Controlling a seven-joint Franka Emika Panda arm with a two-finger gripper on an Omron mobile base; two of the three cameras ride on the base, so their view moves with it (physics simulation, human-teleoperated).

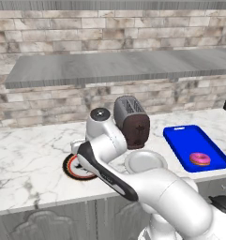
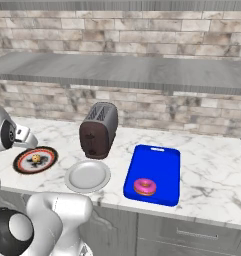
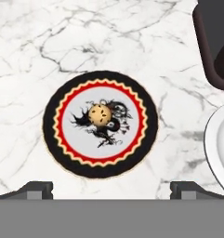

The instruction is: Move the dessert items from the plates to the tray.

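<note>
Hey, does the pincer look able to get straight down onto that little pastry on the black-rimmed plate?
Probably yes: the pincer hangs open above the pastry, with nothing in between.

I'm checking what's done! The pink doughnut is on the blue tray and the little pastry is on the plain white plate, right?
Not quite. The doughnut is on the tray, but the pastry sits on the black-rimmed plate, as the hand view shows. The white plate holds nothing.

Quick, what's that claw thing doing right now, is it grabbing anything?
Gripper: open and holding nothing; its fingertips stand wide apart above the patterned plate, where the small pastry sits untouched.
</note>
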